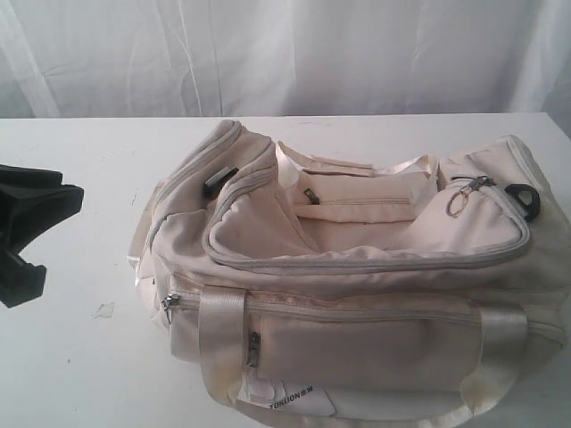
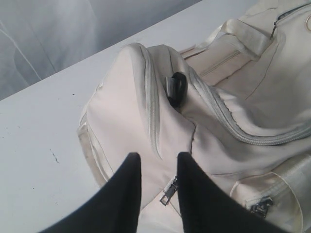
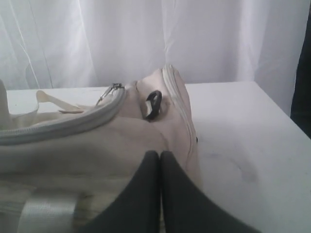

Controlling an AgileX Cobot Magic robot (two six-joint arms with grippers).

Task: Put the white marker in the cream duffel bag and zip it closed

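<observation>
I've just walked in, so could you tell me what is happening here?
A two-armed robot is working on a cream duffel bag lying on the white table. Neither gripper holds anything: the left gripper hovers open off one end of the bag, and the right gripper is shut near the other end. The main zipper looks open, and no marker is in view.

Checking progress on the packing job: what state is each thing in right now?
Duffel bag: on the table, not gripped.
Main zipper: open.
Front pocket zipper: closed.
Left gripper: open, empty.
Right gripper: shut, empty.
Marker: not in view.
</observation>
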